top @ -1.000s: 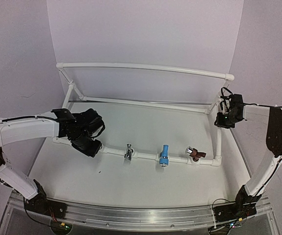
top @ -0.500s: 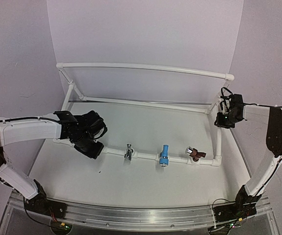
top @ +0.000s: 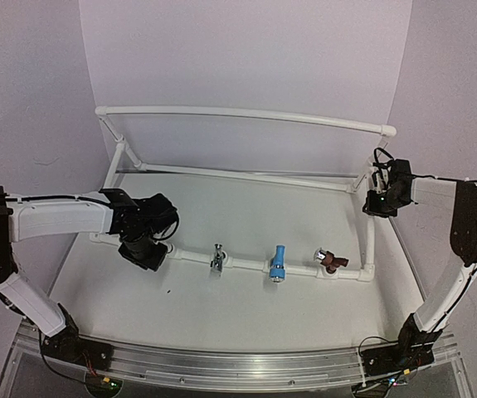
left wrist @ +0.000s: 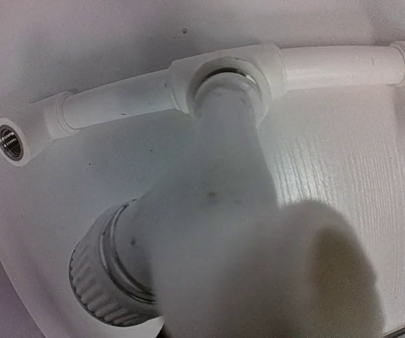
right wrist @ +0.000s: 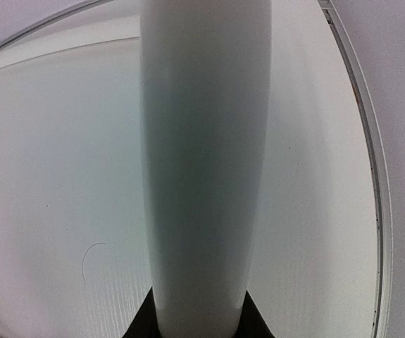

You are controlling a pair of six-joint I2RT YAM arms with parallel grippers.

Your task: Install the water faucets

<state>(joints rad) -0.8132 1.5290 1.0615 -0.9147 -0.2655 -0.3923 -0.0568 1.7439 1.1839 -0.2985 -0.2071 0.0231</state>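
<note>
White tap point(left wrist: 223, 162): its screw end sits in a round hole point(left wrist: 225, 70) on the front bar of the pipe frame point(top: 246, 114), near the frame's left end.
Left jaws: partly open. They seem to hold the white tap, but the jaws themselves are hidden behind the tap and the arm.
Step now: I think the white tap is being screwed into the frame.
How to do it well: keep the tap in a straight line with the hole. Turn it slowly and do not push it sideways. If it leans, the screw lines may catch wrong and jam. Stop when it feels snug.
Empty hole point(left wrist: 10, 141): one fitting along the front bar from the white tap, with metal screw lines inside and nothing in it.
Other taps: a shiny tap point(top: 217, 257), a blue tap point(top: 278, 263) and a brown tap point(top: 331, 262) sit in a row on the front bar, toward the frame's right end.
Right jaws: closed narrow on the upright post at the frame's right side. This should stop the frame from sliding while the tap turns.
Bench point(top: 246, 307): white, with the frame resting on it.
</note>
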